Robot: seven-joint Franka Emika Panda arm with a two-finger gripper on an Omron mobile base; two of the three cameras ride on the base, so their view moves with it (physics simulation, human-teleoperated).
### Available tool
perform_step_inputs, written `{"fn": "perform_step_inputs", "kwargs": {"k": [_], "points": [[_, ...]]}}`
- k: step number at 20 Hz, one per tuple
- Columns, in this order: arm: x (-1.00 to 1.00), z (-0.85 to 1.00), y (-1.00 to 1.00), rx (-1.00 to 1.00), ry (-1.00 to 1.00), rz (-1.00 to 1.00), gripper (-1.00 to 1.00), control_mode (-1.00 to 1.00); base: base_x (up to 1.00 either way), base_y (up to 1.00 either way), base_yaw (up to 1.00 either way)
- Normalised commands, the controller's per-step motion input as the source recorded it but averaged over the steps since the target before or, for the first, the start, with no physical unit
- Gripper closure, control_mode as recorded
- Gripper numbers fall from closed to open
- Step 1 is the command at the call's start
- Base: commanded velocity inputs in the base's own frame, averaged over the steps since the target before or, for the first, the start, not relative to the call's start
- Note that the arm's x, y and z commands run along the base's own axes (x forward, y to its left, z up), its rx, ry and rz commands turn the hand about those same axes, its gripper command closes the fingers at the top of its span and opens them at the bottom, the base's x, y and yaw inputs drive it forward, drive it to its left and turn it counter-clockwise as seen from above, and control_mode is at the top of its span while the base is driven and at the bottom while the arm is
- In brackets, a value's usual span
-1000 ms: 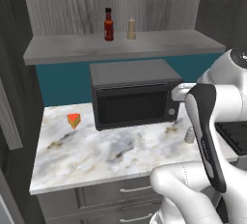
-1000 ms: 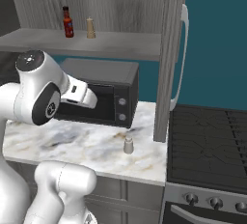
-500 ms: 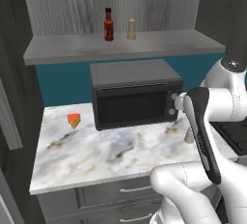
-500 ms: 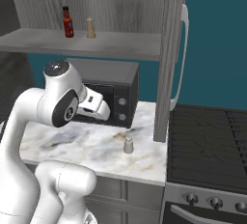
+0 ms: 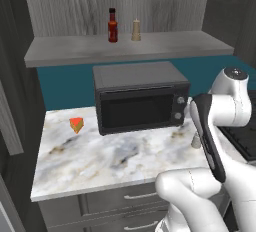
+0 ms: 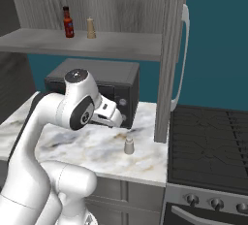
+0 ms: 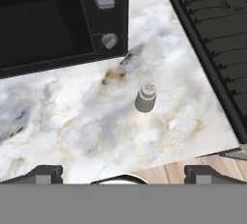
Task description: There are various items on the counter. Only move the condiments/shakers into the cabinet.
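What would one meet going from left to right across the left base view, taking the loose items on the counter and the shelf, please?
Orange food wedge on the counter → dark red sauce bottle → tan shaker, both on the cabinet shelf → pale grey shaker on the counter.

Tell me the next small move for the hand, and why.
Probably lower the hand toward the pale grey shaker with its fingers wide apart. That shaker stands upright on the counter, while the red sauce bottle and tan shaker already stand on the cabinet shelf. The orange wedge should stay put.
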Motion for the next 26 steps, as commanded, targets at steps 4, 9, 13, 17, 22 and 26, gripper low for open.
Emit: {"fn": "perform_step_inputs", "kwargs": {"k": [4,9,13,17,22,26], "points": [[0.38,-0.33,-0.29,0.00,0.05,0.00,-1.00,-1.00,0.00,0.00,0.00],[0.27,-0.42,-0.18,0.00,0.04,0.00,-1.00,-1.00,0.00,0.00,0.00],[0.25,-0.54,-0.16,0.00,0.03,0.00,-1.00,-1.00,0.00,0.00,0.00],[0.24,-0.48,-0.09,0.00,0.01,0.00,-1.00,-1.00,0.00,0.00,0.00],[0.26,-0.40,-0.04,0.00,0.00,0.00,-1.00,-1.00,0.00,0.00,0.00],[0.13,-0.34,-0.08,0.00,0.00,0.00,-1.00,-1.00,0.00,0.00,0.00]]}}
